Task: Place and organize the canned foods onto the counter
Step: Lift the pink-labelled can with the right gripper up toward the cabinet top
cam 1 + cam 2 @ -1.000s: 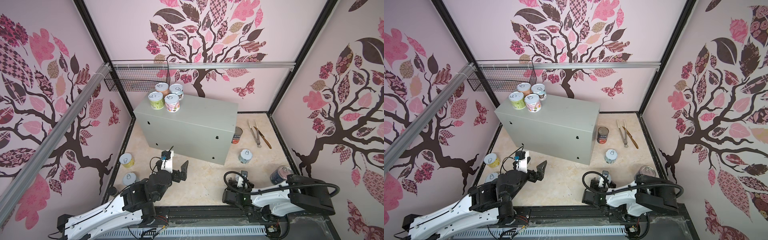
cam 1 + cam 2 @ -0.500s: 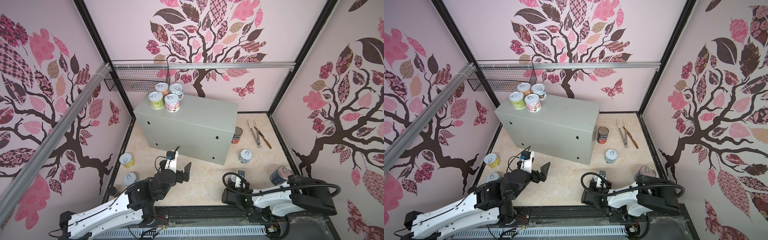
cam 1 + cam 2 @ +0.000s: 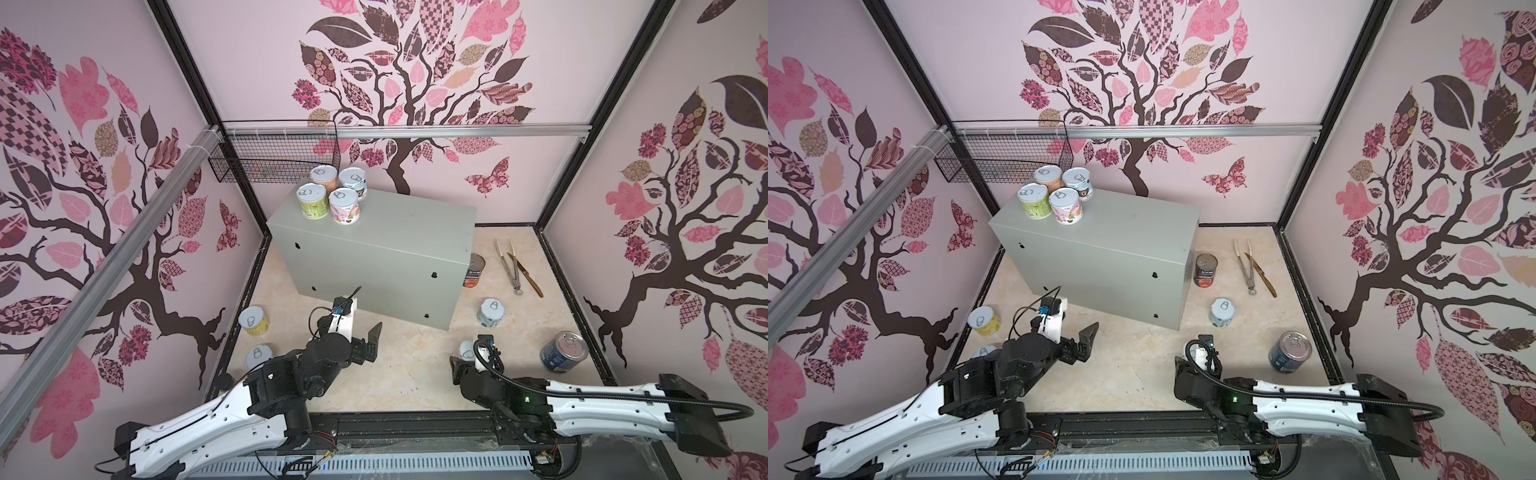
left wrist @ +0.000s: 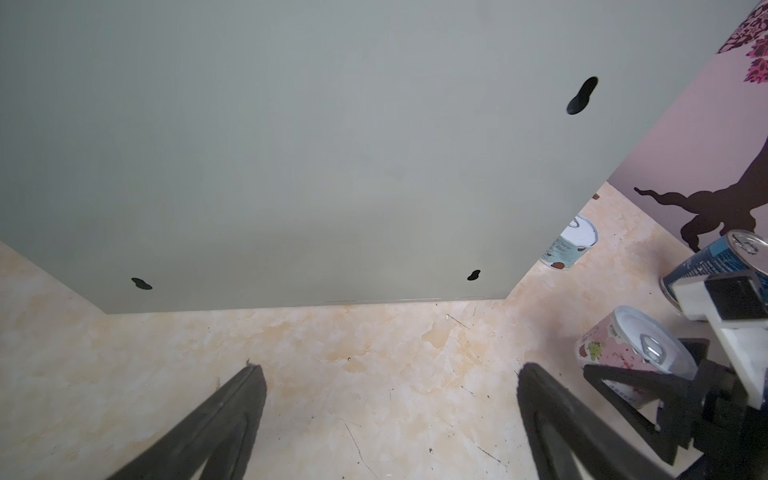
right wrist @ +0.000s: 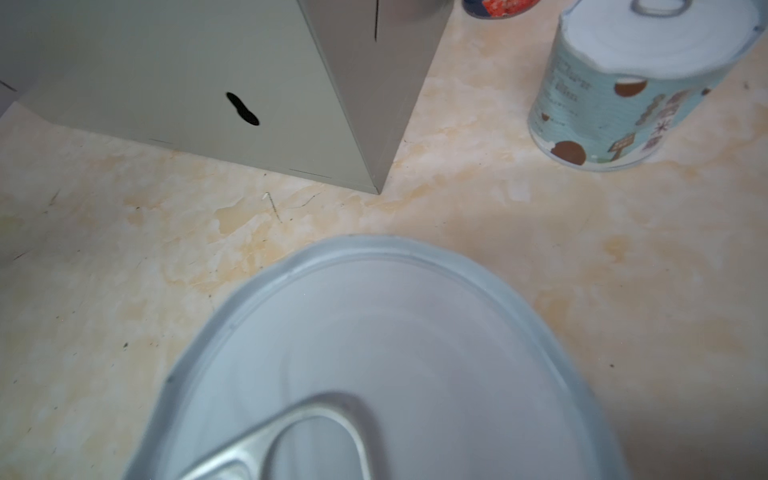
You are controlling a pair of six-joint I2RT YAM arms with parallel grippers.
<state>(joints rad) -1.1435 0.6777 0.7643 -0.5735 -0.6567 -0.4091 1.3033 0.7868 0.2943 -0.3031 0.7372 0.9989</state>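
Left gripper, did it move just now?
Barely. In a top view the left gripper stayed in almost the same place by the grey box front.

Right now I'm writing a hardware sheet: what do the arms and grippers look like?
The left arm and right arm have white shells and black joints. The left gripper and right gripper have black, openwork fingers. A ribbed black hose follows the right arm; thin wires loop at the left wrist.

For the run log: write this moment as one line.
left gripper open, empty | right gripper shut on pink can | counter holds four cans
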